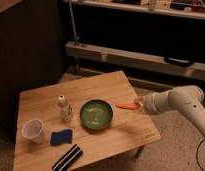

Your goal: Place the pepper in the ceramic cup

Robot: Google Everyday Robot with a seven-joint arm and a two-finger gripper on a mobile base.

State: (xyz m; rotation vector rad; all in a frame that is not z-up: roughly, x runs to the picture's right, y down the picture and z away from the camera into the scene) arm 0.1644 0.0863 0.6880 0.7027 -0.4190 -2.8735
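Note:
The pepper [126, 106], a slender orange tapered piece, is at the tip of my gripper [137, 105], just right of the green bowl [96, 113] and above the wooden table [103, 87]. Its pointed end faces left toward the bowl. My gripper comes in from the right on the white arm [181, 102]. The ceramic cup [33, 131], a plain white cup, stands upright at the table's front left, far from the gripper.
A small white bottle-shaped shaker [64, 108] stands left of the bowl. A blue sponge [61, 136] and a black-and-white striped object [67, 159] lie near the front edge. Dark shelving runs behind the table.

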